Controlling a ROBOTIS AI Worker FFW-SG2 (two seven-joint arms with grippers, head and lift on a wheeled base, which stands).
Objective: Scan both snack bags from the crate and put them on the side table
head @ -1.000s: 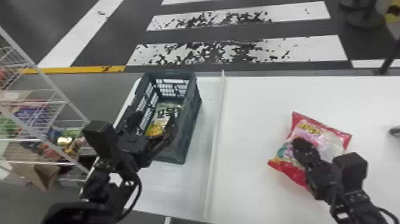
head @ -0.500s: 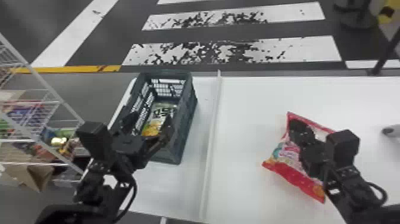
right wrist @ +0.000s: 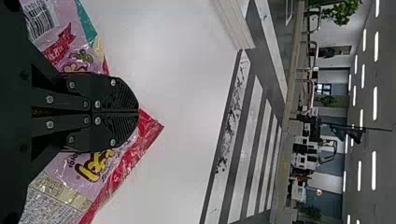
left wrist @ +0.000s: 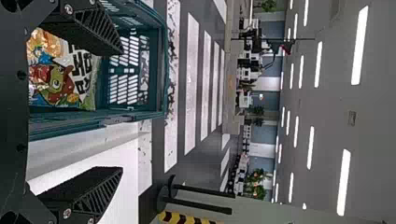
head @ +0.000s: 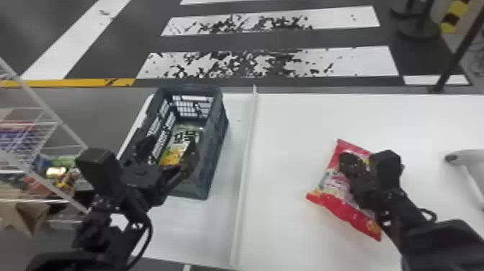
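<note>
striped floor (head: 360,61), wire shelves (head: 43,103), ceiling lights (left wrist: 360,46)

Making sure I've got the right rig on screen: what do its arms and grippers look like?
Left arm and right arm: black, with boxy wrist blocks and looping black cables. Left gripper and right gripper: black, ribbed fingers, silvery screws.

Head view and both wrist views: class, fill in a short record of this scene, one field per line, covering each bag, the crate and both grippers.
Crate: upright on the white table, crate left of the raised strip
Bag in crate: green-and-yellow snack bag, lying inside
Other bag: red snack bag, right of the strip, out of the crate
Left gripper: left gripper, fingers apart, by the crate, holding nothing
Right gripper: right gripper, fingers closed on the red snack bag
</note>
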